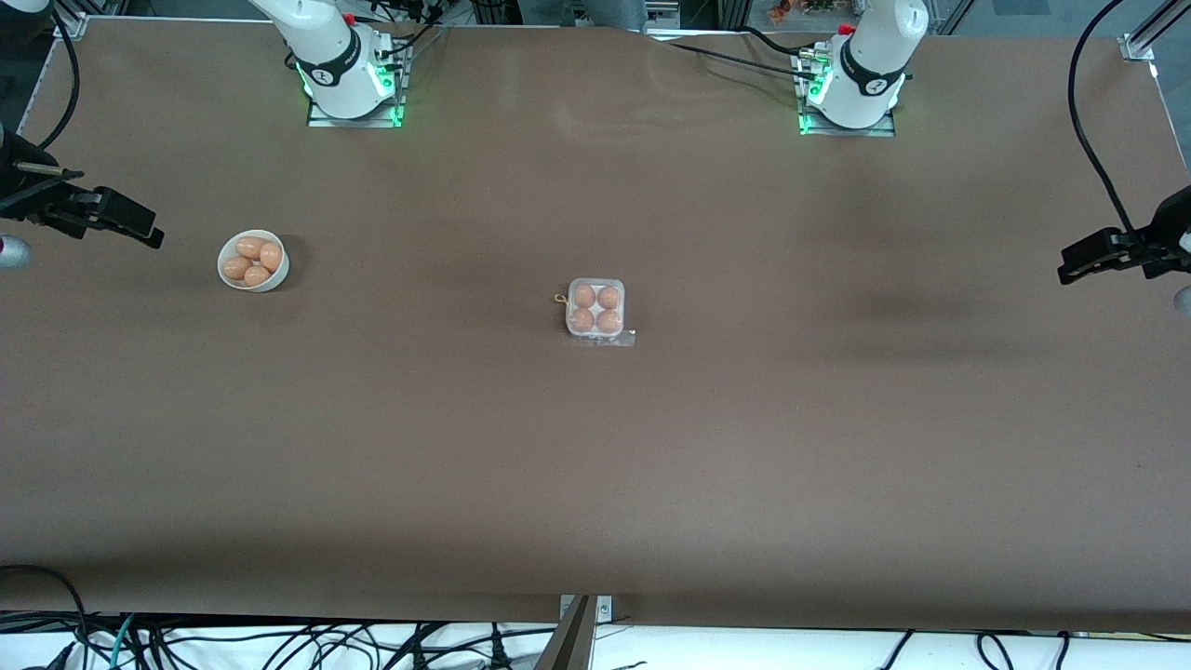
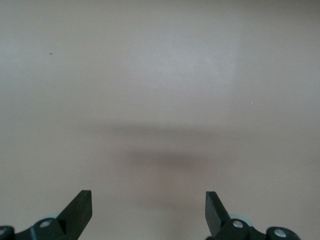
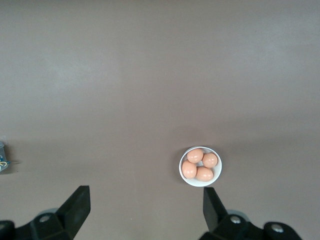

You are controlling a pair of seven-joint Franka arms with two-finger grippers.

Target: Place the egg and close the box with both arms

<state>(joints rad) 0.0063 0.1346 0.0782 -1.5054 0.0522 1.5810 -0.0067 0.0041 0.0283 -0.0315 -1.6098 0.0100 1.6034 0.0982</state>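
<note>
The box (image 1: 596,311) sits at the middle of the brown surface (image 1: 595,465), lid closed, with an egg (image 1: 583,296) in each of its four cups. A white bowl (image 1: 253,261) holding four more eggs stands toward the right arm's end. The right gripper (image 3: 145,210) hangs above that end, jaws wide and empty. The left gripper (image 2: 148,212) hangs above the left arm's end, jaws wide and empty.

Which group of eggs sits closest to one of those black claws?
The four eggs in the round white bowl, toward the right arm's end of the table. The right gripper hangs close beside that bowl; the eggs in the box sit mid-table, away from both grippers.
</note>
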